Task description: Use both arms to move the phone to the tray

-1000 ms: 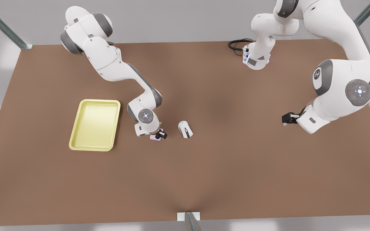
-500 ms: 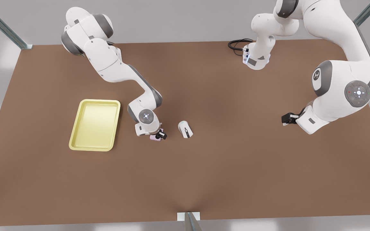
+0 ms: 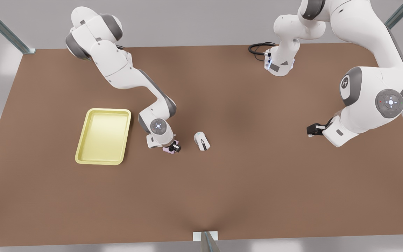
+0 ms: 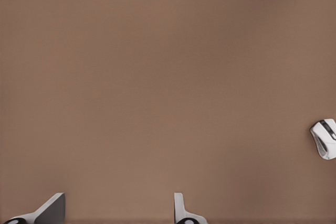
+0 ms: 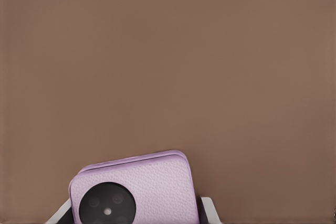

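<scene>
Phone [image 5: 139, 190] — a pale lilac slab with a black camera circle on its face — sits between the fingers [image 5: 207, 205] of the right gripper [image 3: 171, 147], which are clamped on its two sides. In the front view the pink body peeks out from under this gripper's black tips, low over the brown table [image 3: 222, 182]. The right arm reaches down to it from the far corner on the front view's left.

From this gripper, the tray [image 3: 82, 154] lies a short way off toward the front view's left, pale yellow, flat on the table and apart from the phone. On the gripper's other side, near but not touching, rests a white computer mouse [image 3: 201, 140] with a dark stripe.

The left gripper [image 3: 312, 130] hangs well apart from the phone, toward the front view's right, and this arm waits — its two fingers [image 4: 181, 211] stand spread with bare table between them and nothing held. From its wrist camera the mouse [image 4: 325, 138] appears far off at the right edge of the view. A black cable [image 3: 257, 48] coils beside the left arm's base at the far side of the table.
</scene>
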{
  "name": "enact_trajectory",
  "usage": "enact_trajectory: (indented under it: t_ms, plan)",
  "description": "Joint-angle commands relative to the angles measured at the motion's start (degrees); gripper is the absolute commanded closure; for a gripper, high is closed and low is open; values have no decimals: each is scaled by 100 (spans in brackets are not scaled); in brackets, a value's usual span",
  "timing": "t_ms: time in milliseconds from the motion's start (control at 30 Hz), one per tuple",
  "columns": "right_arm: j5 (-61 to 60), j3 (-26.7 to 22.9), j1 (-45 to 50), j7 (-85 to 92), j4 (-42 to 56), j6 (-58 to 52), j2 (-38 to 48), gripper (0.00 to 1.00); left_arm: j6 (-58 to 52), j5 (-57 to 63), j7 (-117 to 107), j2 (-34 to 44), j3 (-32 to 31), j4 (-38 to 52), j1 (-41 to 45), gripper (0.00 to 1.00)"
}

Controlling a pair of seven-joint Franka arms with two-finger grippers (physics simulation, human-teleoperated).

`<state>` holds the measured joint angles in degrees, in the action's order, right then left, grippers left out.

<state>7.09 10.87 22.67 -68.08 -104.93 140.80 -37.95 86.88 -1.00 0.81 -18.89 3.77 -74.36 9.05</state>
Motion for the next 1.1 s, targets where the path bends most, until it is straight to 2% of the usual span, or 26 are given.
enact_trajectory:
  t_ms: [0,167,500,600,667,700,833,900,933,967,1000,1067]
  plan:
    - [12,3,-26,75,-36,-79,94,20,-5,3,-2,8,1,10,0,0]
    - [12,12,-412,699,-511,-79,551,20,-5,-6,-2,26,1,10,0,0]
    - [-76,-41,-2460,4048,-2743,36,2379,20,-14,-14,-2,35,1,1,9,0]
    - [-84,-639,-2662,5111,-3139,53,2590,20,-14,-14,-2,17,1,1,0,0]
    - [-84,-709,-2715,5287,-3552,537,2678,19,-14,-14,-2,17,1,1,0,0]
    - [-84,-814,-2777,5507,-3569,545,2678,0,-14,-14,7,17,1,1,0,0]
    - [-84,-832,-2768,5507,-3508,528,2643,0,-14,-6,-2,26,1,10,9,0]
    - [-84,-858,-2680,5612,-3043,195,2678,0,-22,-6,-2,52,1,1,0,0]
    - [-67,-972,-2303,5621,-2235,-833,2731,0,-22,3,-2,52,1,10,9,0]
    - [-49,-1121,-1828,5665,-838,-2405,2740,0,-22,3,-11,52,9,1,0,0]
    - [-84,-1640,-1239,5832,200,-3277,2687,0,-22,3,-11,52,9,10,9,0]
    - [-558,-1491,-1519,6218,2037,-4754,2538,0,-14,3,7,52,1,10,0,0]
